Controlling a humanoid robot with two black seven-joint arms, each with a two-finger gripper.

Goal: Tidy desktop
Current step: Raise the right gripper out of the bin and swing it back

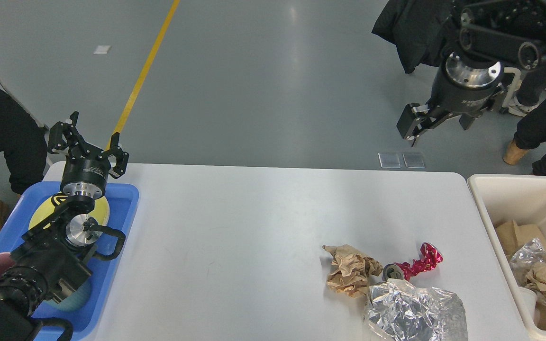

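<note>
Hanging wide open and empty at 2 o'clock, the right claw is well clear of the crushed can on the table, which fills the middle. The left claw, at 9 o'clock, is open and empty too.

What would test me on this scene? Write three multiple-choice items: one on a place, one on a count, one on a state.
1. Where is the red can?
A. in the tray
B. on the desktop
C. in the bin

2. How many pieces of litter lie on the desktop?
A. one
B. five
C. three

3. The left claw is:
A. open
B. shut on the can
C. shut on a plate

Answers:
1 B: the can lies on the white top beside the paper wad.
2 C: wad, can and foil.
3 A: its fingers are spread with nothing between them.
</note>
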